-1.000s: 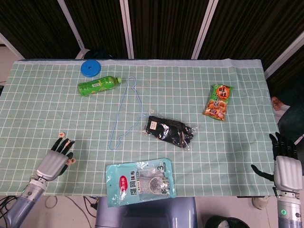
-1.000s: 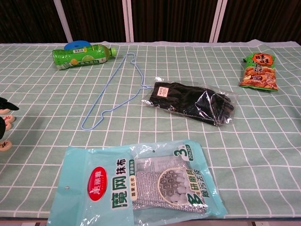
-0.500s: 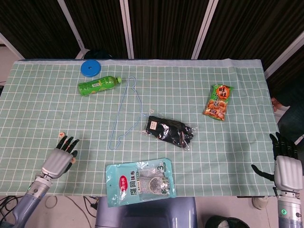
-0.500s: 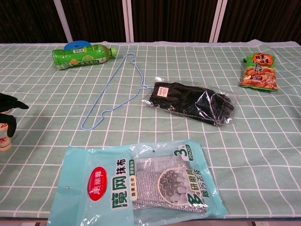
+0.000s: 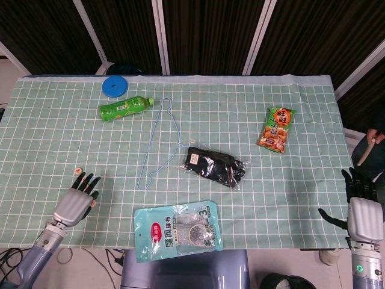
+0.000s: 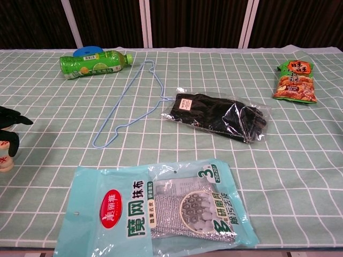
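Nearest the robot, a pale blue packet of cleaning cloths point(image 5: 177, 230) lies flat at the front edge of the counter point(image 5: 48, 138), which is covered by a green checked cloth.

At the front left corner the left hand point(image 5: 74, 201) rests low over the cloth with its dark fingers point(image 5: 84, 182) stretched forward and slightly apart. Small round wooden game pieces point(image 6: 5, 163) sit right at the fingertips: the chest view shows one standing under the curled-down fingertips, touching or just beside them, and the head view shows another piece point(image 5: 77, 170) lying just beyond the fingers. Whether a piece is actually pinched cannot be told from either view.

The right hand point(image 5: 361, 212) hangs off the front right corner, beyond the counter edge, thumb out to the side and fingers pointing forward, with nothing in it.

Farther in, near the middle, a pair of black gloves in a clear bag point(image 5: 215, 166) lies at an angle, with a thin blue wire hanger point(image 5: 157, 142) just to its left, its hook end touching the bag. Well to the right lies a snack bag point(image 5: 277, 129). Toward the far left, a green bottle point(image 5: 124, 108) lies on its side, and a blue round lid point(image 5: 115, 86) sits just behind it.
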{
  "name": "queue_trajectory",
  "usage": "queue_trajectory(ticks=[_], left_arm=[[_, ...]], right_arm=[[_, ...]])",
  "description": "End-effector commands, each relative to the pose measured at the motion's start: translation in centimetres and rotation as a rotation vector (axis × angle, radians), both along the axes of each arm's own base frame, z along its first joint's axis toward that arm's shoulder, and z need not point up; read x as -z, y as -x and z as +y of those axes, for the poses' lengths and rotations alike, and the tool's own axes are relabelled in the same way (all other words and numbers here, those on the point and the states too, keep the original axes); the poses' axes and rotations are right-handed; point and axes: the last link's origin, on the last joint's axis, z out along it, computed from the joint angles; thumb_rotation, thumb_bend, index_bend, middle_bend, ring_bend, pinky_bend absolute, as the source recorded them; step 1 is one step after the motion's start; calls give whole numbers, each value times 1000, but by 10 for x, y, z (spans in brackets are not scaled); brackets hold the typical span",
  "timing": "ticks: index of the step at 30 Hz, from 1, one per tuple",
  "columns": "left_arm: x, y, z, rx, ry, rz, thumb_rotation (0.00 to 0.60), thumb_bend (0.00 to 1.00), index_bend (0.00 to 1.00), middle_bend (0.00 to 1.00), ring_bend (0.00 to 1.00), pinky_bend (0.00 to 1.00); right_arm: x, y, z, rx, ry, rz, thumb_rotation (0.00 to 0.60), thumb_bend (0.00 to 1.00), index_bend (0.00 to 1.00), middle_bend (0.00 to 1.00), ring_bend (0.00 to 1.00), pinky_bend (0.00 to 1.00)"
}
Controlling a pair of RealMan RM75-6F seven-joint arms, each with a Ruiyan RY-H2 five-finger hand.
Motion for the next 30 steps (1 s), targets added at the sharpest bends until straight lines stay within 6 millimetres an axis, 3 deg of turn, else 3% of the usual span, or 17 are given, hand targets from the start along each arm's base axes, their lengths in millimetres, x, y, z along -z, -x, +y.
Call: queue_trajectory(ticks=[1, 30], left_arm=[[0, 0, 0, 1, -3, 2, 600, 350, 457, 92, 0, 65], [-2, 4, -3, 0, -8, 18, 600, 350, 427, 91, 0, 64]], right_arm=[[0, 0, 0, 1, 0, 1, 600, 205, 48, 51, 33, 0], [0, 0, 0, 9, 7, 5, 600, 205, 53, 51, 33, 0]])
